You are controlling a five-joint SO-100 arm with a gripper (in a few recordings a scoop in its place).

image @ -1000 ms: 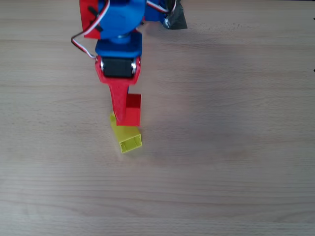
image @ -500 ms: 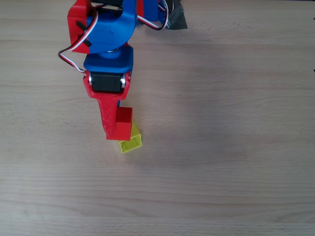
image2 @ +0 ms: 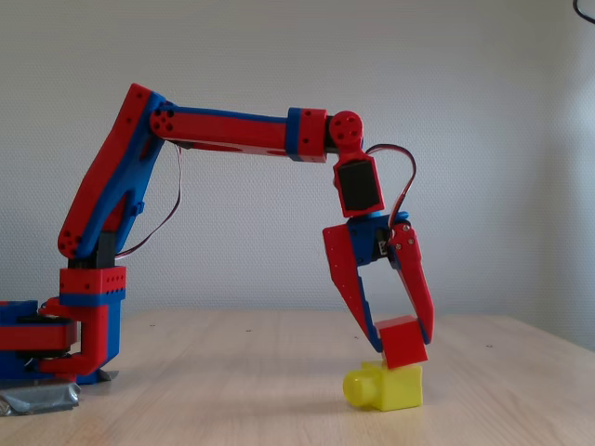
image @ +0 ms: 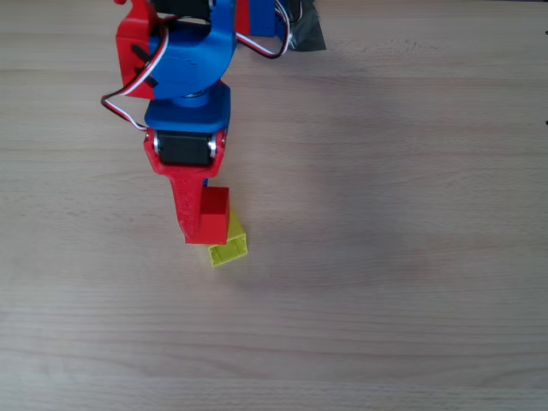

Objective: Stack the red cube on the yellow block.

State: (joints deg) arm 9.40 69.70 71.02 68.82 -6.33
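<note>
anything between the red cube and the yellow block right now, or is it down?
Nothing lies between them. In the fixed view the red cube, tilted in the gripper, meets the yellow block with no visible gap.

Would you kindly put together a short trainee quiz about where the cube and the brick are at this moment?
1. True or false: the small solid red cube lies flat on the wooden table, clear of the fingers.
2. In the fixed view, what does the cube's lower edge meet?
A. the table
B. the top of the yellow-green plastic brick
C. the arm's base
3. Fill in: in the fixed view, the brick's round stud points toward the ___ of the picture.

Key
1. False: the gripper is shut on the cube, which sits tilted.
2. B
3. left
</note>
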